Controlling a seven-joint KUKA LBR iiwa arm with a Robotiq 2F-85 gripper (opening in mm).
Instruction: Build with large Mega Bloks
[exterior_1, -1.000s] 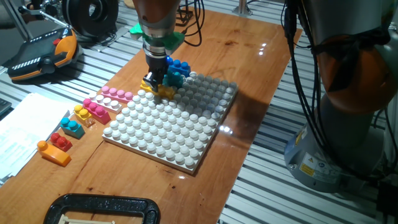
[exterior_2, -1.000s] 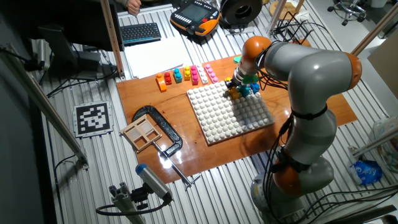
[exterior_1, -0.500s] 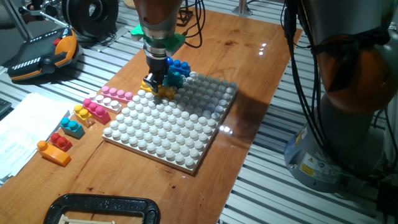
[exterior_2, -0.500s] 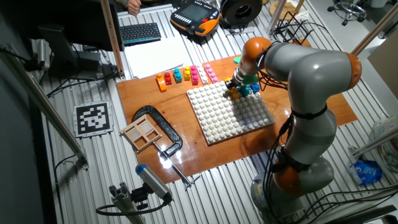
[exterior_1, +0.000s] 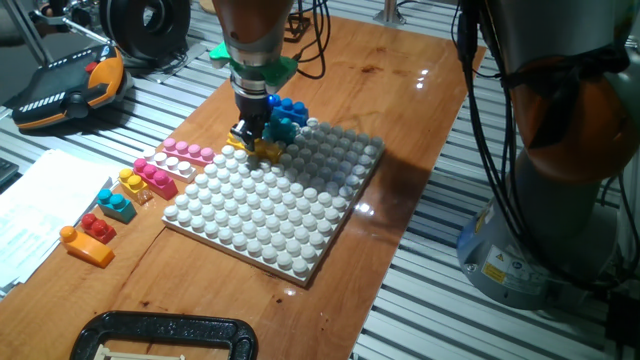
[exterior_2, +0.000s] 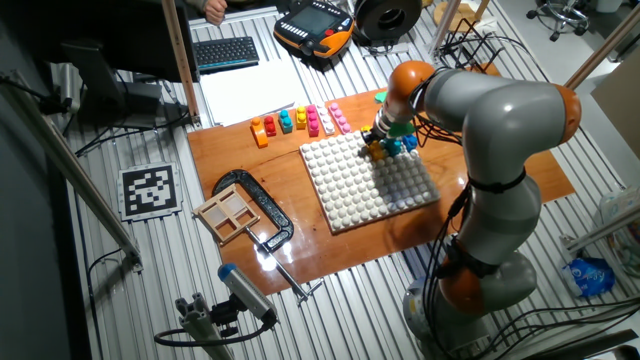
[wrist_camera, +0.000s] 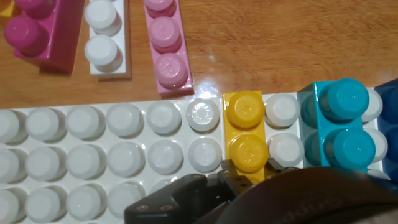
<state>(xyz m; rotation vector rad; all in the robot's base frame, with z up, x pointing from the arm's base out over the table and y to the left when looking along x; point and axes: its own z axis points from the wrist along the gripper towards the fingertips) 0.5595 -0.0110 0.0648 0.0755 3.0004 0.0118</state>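
Note:
My gripper (exterior_1: 251, 133) stands at the far left corner of the white baseplate (exterior_1: 270, 215), shut on a yellow brick (exterior_1: 264, 149) that sits on the plate's studs. In the hand view the fingertips straddle the near end of the yellow brick (wrist_camera: 246, 140). A teal brick (wrist_camera: 339, 124) and a blue brick (exterior_1: 290, 105) stand just beside it on the plate. Loose bricks lie left of the plate: pink (exterior_1: 187, 152), magenta (exterior_1: 155, 175), teal, red (exterior_1: 117, 205) and orange (exterior_1: 85, 246). From the other fixed view, my gripper (exterior_2: 379, 143) is at the plate's far edge.
A black clamp (exterior_1: 160, 335) lies at the near table edge. Papers (exterior_1: 35, 215) and a teach pendant (exterior_1: 70, 90) lie to the left. A wooden frame (exterior_2: 230, 212) sits by the clamp. The robot's base (exterior_1: 540, 240) stands to the right.
The gripper has stayed in place with the yellow brick, and the baseplate has shifted a little, its near corner closer to the camera.

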